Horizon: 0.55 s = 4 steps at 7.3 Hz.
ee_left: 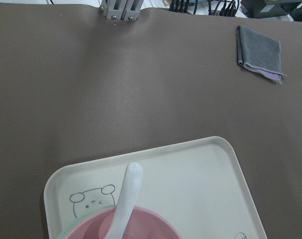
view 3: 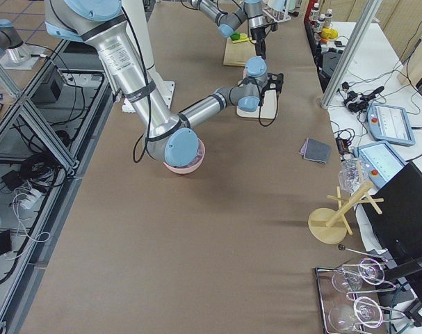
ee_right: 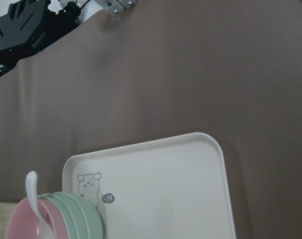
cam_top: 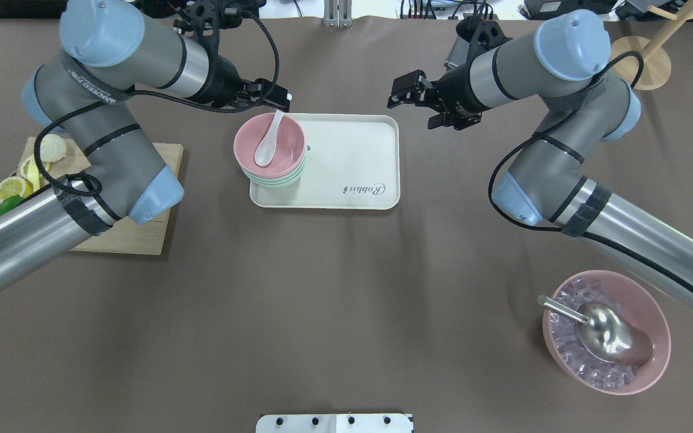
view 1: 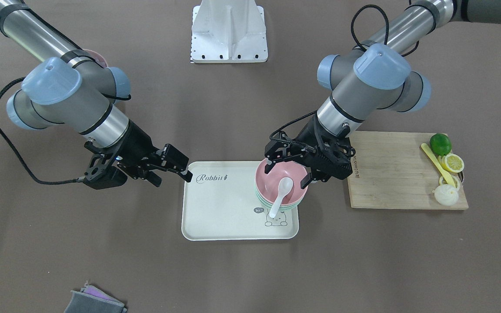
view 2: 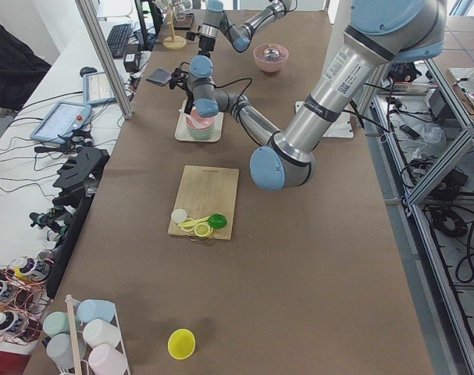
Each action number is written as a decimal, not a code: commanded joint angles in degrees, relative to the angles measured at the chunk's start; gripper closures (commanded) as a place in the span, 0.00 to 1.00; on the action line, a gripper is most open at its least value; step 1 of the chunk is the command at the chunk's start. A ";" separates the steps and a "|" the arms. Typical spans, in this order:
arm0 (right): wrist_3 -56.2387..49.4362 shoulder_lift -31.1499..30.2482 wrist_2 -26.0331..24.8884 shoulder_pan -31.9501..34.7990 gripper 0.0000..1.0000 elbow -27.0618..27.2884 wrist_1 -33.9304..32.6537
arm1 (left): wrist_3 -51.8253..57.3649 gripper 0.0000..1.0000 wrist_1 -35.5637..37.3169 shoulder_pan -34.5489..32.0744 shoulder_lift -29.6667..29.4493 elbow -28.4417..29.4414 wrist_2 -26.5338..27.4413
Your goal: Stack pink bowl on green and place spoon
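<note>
A pink bowl point(view 1: 272, 180) point(cam_top: 286, 141) sits stacked on green bowls point(view 1: 268, 202) point(cam_top: 274, 180) at one end of a cream tray point(view 1: 220, 208) point(cam_top: 346, 156). A white spoon point(view 1: 282, 191) point(cam_top: 267, 144) lies in the pink bowl with its handle over the rim. My left gripper point(view 1: 289, 170) point(cam_top: 265, 102) is open and empty, hovering above the bowl. My right gripper point(view 1: 171, 178) point(cam_top: 411, 113) is open and empty beside the tray's other end. The left wrist view shows the spoon point(ee_left: 126, 199) and the pink bowl point(ee_left: 146, 226). The right wrist view shows the green bowls point(ee_right: 78, 214).
A wooden cutting board point(view 1: 389, 169) point(cam_top: 136, 234) with a lime, lemon slices and a peeler lies beside the bowls. A big pink bowl of ice with a metal scoop point(cam_top: 605, 331) stands near my right arm. A grey cloth point(view 1: 94, 302) lies at the table's far edge.
</note>
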 commanded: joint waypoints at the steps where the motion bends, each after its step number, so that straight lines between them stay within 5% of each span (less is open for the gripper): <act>1: -11.77 -3.16 0.40 3.35 0.00 8.79 -18.97 | 2.53 0.02 8.23 -4.81 4.49 -5.65 0.19; 3: -32.77 -8.68 0.31 8.70 0.00 18.40 -41.25 | 24.95 0.02 16.08 -13.58 12.91 -11.55 -0.07; 4: -37.48 -11.93 0.49 10.64 0.00 20.35 -46.48 | 26.88 0.02 16.81 -17.71 16.35 -11.40 -1.64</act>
